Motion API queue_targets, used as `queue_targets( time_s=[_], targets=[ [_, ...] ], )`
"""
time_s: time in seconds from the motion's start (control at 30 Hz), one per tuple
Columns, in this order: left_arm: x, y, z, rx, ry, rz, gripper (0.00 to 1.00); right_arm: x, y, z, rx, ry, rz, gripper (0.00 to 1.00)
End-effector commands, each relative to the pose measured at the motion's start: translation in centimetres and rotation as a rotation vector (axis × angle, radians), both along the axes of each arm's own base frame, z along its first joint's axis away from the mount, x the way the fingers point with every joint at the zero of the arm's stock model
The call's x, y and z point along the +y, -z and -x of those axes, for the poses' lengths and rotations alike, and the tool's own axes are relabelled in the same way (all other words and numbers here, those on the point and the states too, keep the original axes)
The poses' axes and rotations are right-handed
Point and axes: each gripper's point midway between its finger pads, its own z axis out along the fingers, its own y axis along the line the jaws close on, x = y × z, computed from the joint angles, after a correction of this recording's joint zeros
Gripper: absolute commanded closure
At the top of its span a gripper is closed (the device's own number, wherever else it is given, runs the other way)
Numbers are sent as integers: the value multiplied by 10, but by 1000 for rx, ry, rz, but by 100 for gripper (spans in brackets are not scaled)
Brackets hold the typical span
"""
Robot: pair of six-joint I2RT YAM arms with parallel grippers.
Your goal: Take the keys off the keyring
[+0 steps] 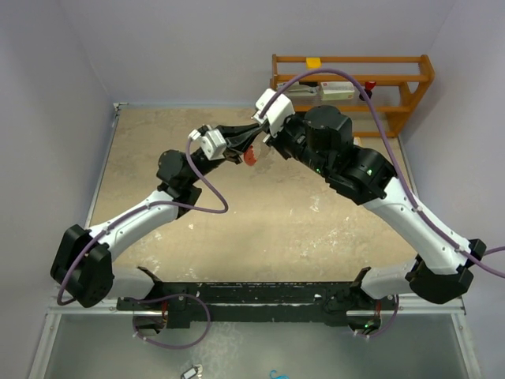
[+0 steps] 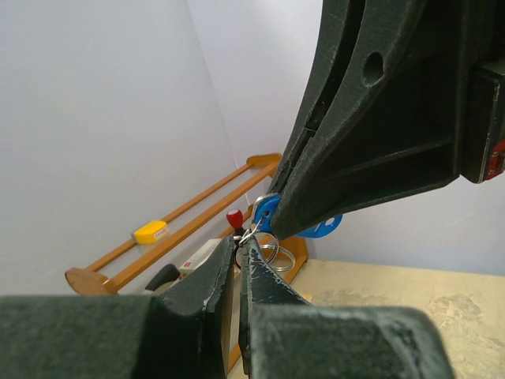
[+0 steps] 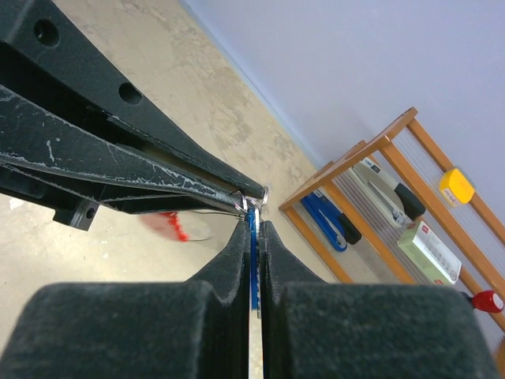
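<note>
1. Your left hand point(image 1: 241, 145) and right hand point(image 1: 258, 134) meet tip to tip in the air over the far half of the desk point(image 1: 237, 237), with both arms raised and reaching inward.
2. Your left hand point(image 2: 241, 246) is clenched. Its two fingers are pressed nearly together on a thin wire loop of the keyring point(image 2: 269, 254), and more silvery rings hang just past the tips.
3. Your right hand point(image 3: 252, 230) is clenched as well, grasping the blue-headed key point(image 3: 252, 264) edge-on between its pads. In the left wrist view the key's blue head shows on either side of the right hand's fingers.
4. Key and keyring join right where the tips of the two hands touch. In the right wrist view the small wire loop sits at the end of the left hand's fingers, directly above the key.
5. The red-and-white fob point(image 1: 250, 155) hangs just below that meeting point — in the right wrist view it is only a red blur under the left hand.
6. You cannot tell from these views whether other keys are on the keyring.
7. Past the desk's far right corner stands a wooden rack point(image 1: 351, 79) — it carries a yellow item point(image 2: 150, 232), a blue stapler point(image 3: 323, 219) and a red-tipped tool point(image 3: 485, 301).
</note>
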Motion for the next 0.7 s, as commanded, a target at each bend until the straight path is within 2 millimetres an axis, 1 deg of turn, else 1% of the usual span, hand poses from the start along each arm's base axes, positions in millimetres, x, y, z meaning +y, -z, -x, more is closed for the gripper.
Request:
queue_targets(
  time_s=[0.0,0.13,0.3,0.5,0.67],
  targets=[
    [26,-23,-5,-33,-135,62,100,-8,-17,6,-38,11,-48,100],
    [29,-26,-4,-43,-145,58,100,-11,-21,7,-49,20,-63,100],
    [27,-17,-8,-26,-159,29,100,-13,-26,9,-66,17,-84,100],
    [27,0,-11,-12,-187,-64,100,-17,-26,5,-84,47,-78,100],
    [29,16,-14,1,-218,-152,100,-17,-33,2,-110,54,-94,100]
  ],
)
